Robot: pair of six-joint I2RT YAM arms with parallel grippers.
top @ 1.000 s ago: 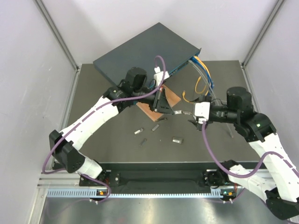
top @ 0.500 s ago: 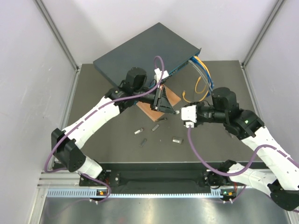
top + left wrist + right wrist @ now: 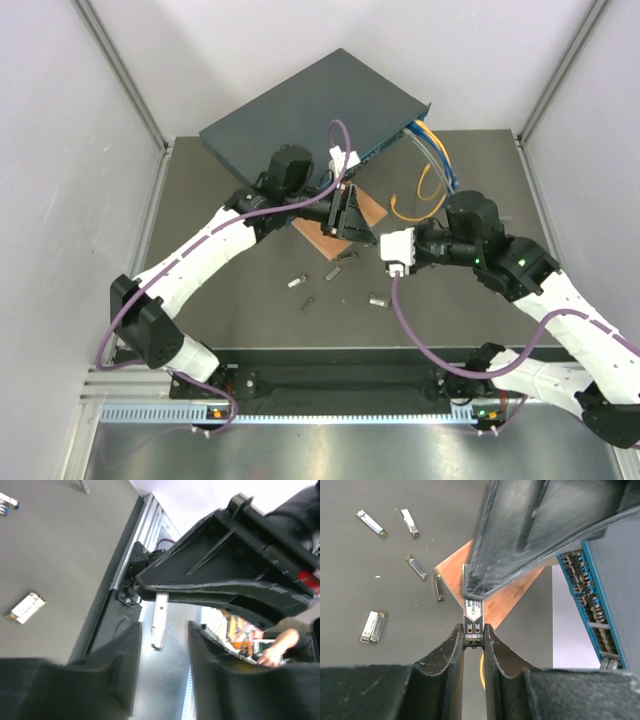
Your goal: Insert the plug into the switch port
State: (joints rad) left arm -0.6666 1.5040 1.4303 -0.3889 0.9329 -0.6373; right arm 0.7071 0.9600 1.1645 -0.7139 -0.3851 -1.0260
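Observation:
The switch is a dark blue-grey box at the back, tilted up on one edge; its teal socket face shows at the right of the right wrist view. The plug, a slim metal module with a label, hangs in the air between the two grippers. My right gripper is shut on its near end. My left gripper stands open around the plug, its fingers apart from the module's sides. From above, both grippers meet over the table's middle.
A thin brown wooden square lies under the left gripper, in front of the switch. Several loose modules lie scattered on the dark table, one more further right. Yellow and blue cables run from the switch's right end.
My right arm has moved left to the left gripper and shut on the plug's free end. The left gripper, shut on the plug before, has opened.

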